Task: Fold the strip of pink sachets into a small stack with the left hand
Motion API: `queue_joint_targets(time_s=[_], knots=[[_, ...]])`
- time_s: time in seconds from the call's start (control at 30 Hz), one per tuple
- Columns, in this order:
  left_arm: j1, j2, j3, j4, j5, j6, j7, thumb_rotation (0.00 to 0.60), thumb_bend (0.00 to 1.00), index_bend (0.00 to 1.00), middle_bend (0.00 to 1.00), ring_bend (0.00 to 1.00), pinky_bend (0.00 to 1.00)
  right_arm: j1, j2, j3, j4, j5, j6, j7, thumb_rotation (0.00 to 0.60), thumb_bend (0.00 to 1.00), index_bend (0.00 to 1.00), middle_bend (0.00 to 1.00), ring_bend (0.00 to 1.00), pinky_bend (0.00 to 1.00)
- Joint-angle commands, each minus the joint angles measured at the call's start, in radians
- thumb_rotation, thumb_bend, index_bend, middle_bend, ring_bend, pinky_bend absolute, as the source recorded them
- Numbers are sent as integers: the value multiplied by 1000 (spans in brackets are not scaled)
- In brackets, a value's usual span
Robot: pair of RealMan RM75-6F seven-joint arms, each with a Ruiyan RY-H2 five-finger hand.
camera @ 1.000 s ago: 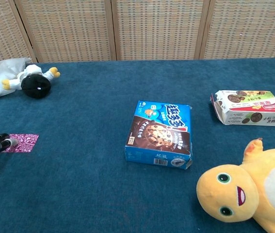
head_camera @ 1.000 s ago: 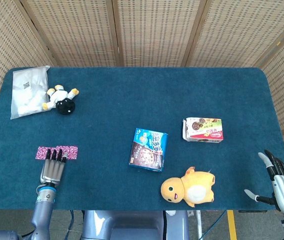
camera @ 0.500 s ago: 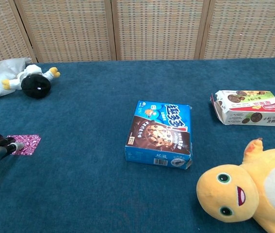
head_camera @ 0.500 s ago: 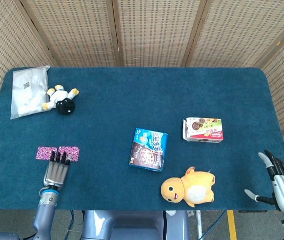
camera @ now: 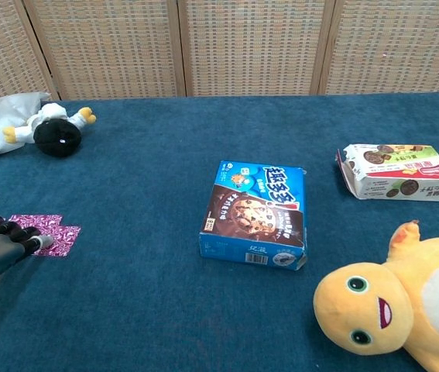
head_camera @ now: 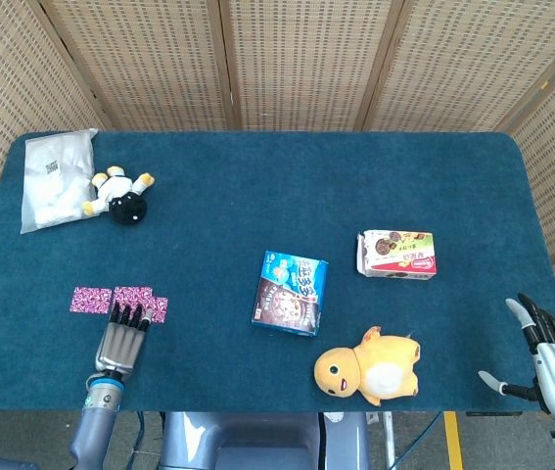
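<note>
Resting flat with fingertips on the near edge of the pink sachets [head_camera: 118, 299], left hand [head_camera: 123, 338], gripping nothing.
Nearest, at the desk's [head_camera: 257, 186] right front corner: right hand [head_camera: 546, 357], fingers spread, empty. Next, yellow plush toy [head_camera: 370, 366]. Then the separate sachets, lying flat near the left front edge. Mid-desk, blue cookie box [head_camera: 291, 293]; right of it, white snack box [head_camera: 396, 254]. Farthest, at left rear: black-and-white plush [head_camera: 120, 194] beside white plastic bag [head_camera: 54, 177].

Left hand [camera: 2, 242] fingers [camera: 39, 242] rest on the pink sachets near the blue cookie box [camera: 256, 213]
</note>
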Motion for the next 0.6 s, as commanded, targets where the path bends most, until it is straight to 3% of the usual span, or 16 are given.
queue_joint_targets(time_s=[0.03,0.6], knots=[[0,4,8,-20,7,10,2,600,962,40,0,0,0,0,0,0,1,-1,1,2,600,106,43,0,0,0],[34,55,99,-112,61,51,-6,600,957,52,0,0,0,-3,3,0,0,-4,7,7,600,105,43,0,0,0]])
